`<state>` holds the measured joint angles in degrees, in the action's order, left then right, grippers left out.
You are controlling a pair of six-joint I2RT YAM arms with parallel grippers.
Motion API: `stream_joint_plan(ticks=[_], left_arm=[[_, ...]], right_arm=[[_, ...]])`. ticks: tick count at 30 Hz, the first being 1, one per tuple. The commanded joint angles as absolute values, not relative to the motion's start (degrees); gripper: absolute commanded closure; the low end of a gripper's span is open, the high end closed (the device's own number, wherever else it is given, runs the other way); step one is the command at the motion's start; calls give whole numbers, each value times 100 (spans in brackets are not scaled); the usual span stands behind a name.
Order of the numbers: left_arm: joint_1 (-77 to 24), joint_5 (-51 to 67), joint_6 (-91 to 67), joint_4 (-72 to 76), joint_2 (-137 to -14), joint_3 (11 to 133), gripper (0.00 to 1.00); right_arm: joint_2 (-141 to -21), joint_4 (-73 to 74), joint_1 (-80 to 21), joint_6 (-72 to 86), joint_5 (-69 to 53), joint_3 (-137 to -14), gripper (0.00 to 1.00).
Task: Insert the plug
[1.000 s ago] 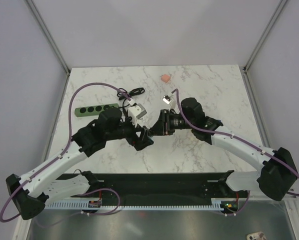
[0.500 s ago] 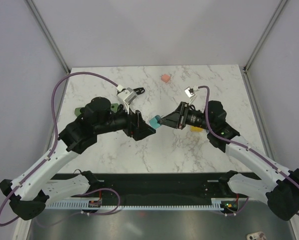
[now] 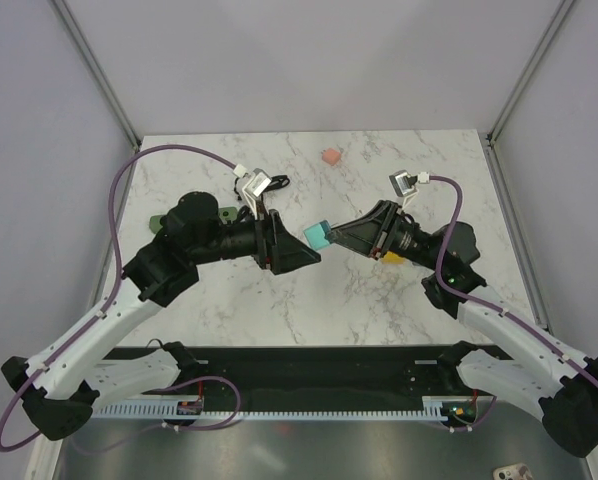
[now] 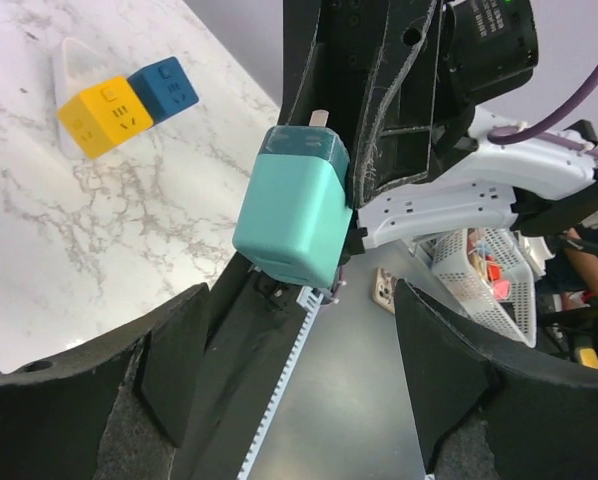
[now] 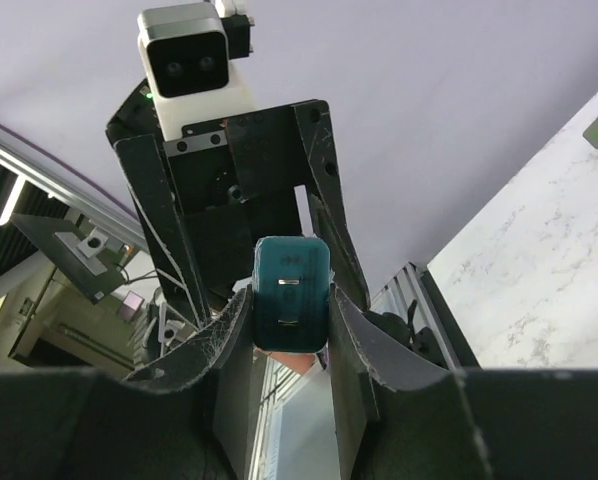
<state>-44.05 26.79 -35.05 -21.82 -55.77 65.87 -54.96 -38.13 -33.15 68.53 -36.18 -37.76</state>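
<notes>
The marble table (image 3: pixel 399 300) carries the whole work area. The left arm (image 3: pixel 129 300) and right arm (image 3: pixel 509 330) reach inward and meet nose to nose above the middle of the table.

The green power strip (image 3: pixel 159 222) lies at the left side of the table, largely hidden under the left arm.

Left gripper (image 3: pixel 294 252): jaws spread wide, holding nothing. Its fingers (image 4: pixel 179 365) reach toward the plug without touching it.

Right gripper (image 3: pixel 337 238): jaws closed on the plug (image 3: pixel 317 236). The fingers (image 5: pixel 351 340) clamp two opposite side faces. The pronged face points toward the right gripper.

Plug position: clear of the table, held in the air between the two grippers, well apart from the power strip.

A yellow block (image 4: pixel 104 118) and a blue block (image 4: pixel 167 87) sit touching each other on the table beneath the right arm.
</notes>
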Motion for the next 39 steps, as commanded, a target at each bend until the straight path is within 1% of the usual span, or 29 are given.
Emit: stream_joint_plan(ticks=[1, 6, 11, 15, 22, 23, 24, 26, 27, 29, 30, 31, 33, 34, 35, 36, 37, 38, 39], left_arm=[[-4386, 3041, -3998, -1259, -5493, 6399, 21], [-4386, 3050, -4157, -1037, -5686, 6381, 28], [-4386, 3024, -4324, -791, -5739, 6302, 33], [-4386, 2857, -4447, -712, -5669, 6249, 41], [-4377, 2584, -4649, -493, -5476, 6074, 48], [-4377, 2567, -4667, -475, -5476, 6056, 51], [-4377, 2558, -4693, -449, -5476, 6038, 61], [-4377, 2575, -4807, -387, -5449, 5986, 70], [-4377, 2584, -4860, -326, -5475, 5977, 80], [-4377, 2628, -4939, -308, -5510, 5976, 93], [-4377, 2619, -4957, -308, -5502, 5985, 98], [-4377, 2576, -4957, -299, -5502, 5951, 98], [-4368, 2488, -4992, -290, -5441, 5907, 98], [-4325, 2418, -5044, -299, -5432, 5880, 98], [-4272, 2391, -5071, -334, -5414, 5880, 98], [-4124, 2382, -5106, -412, -5397, 5897, 98], [-4018, 2373, -5159, -622, -5396, 5967, 98], [-3903, 2347, -5185, -772, -5396, 6003, 98], [-3641, 2303, -5220, -921, -5388, 6038, 98]], right_arm=[[-5476, -4544, -3322, 7181, -3683, -3753, 100], [-5467, -4544, -3357, 7190, -3683, -3735, 100], [-5502, -4430, -3366, 7102, -3709, -3709, 100], [-5519, -4412, -3375, 7075, -3700, -3683, 100], [-5563, -4368, -3366, 7031, -3674, -3691, 100], [-5616, -4386, -3375, 7031, -3674, -3691, 100], [-5634, -4394, -3384, 7040, -3691, -3700, 100], [-5704, -4429, -3384, 7058, -3709, -3718, 100], [-5721, -4447, -3392, 7058, -3709, -3709, 100], [-5774, -4500, -3410, 7066, -3718, -3709, 99], [-5792, -4491, -3410, 7066, -3709, -3718, 96], [-5809, -4491, -3410, 7058, -3718, -3726, 86], [-5836, -4456, -3410, 7014, -3709, -3727, 73], [-5792, -4404, -3410, 6970, -3674, -3744, 58], [-5757, -4238, -3410, 6883, -3622, -3744, 48], [-5705, -4115, -3410, 6830, -3586, -3753, 36], [-5556, -3939, -3419, 6733, -3542, -3805, 16], [-5468, -3346, -3410, 6611, -3351, -3867, 7], [-5380, -2966, -3401, 6366, -3244, -3928, 2]])
